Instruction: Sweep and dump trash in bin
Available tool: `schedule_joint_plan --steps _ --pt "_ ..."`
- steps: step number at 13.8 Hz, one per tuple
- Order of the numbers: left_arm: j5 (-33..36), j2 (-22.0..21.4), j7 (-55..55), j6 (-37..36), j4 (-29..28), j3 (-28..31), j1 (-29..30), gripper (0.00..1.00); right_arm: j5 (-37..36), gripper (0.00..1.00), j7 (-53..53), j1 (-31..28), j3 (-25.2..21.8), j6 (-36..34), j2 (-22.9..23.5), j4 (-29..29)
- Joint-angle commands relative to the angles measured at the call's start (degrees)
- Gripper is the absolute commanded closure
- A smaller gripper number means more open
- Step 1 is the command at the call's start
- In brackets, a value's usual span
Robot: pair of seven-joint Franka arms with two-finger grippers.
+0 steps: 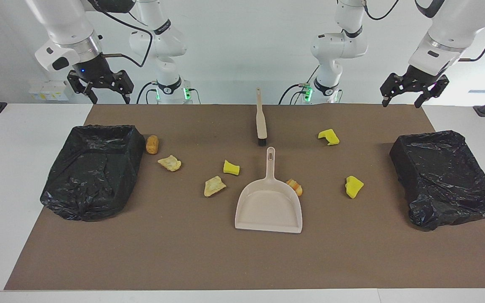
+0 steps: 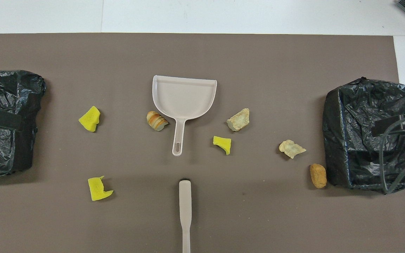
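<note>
Brown matting covers the table; at the facing view's upper corners the right gripper (image 1: 104, 97) and left gripper (image 1: 405, 101) hang spread, holding nothing (both over the mat's edge). Trash (image 1: 231, 167) lies scattered mid-frame around the dustpan (image 1: 268, 206), between two bins (image 1: 93, 168)

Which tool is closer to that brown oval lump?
Right. The right tool hangs over the bin beside the brown oval lump; the left tool hangs at the table's other end.
</note>
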Motion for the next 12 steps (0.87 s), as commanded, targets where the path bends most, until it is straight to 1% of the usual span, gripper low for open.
schedule_joint_plan --steps 1,8,10,12 --pt "-0.83 0.33 0.64 -1.21 1.57 -0.09 0.71 0.0 -0.23 0.0 1.58 -0.39 0.21 1.04 -1.17 -1.63" --pt "-0.31 -0.37 0.55 -1.12 1.48 -0.26 0.71 0.0 -0.4 0.0 1.41 -0.48 0.12 0.77 -1.17 -1.55" --pt "-0.22 -1.16 0.46 -1.12 1.22 -0.44 0.71 0.0 -0.49 0.0 0.8 -0.48 0.12 0.86 -1.17 -1.63" --pt "-0.31 -1.16 0.11 -1.21 1.05 -0.18 0.98 0.0 -0.4 0.0 1.32 0.39 0.21 0.86 -1.43 -1.81"
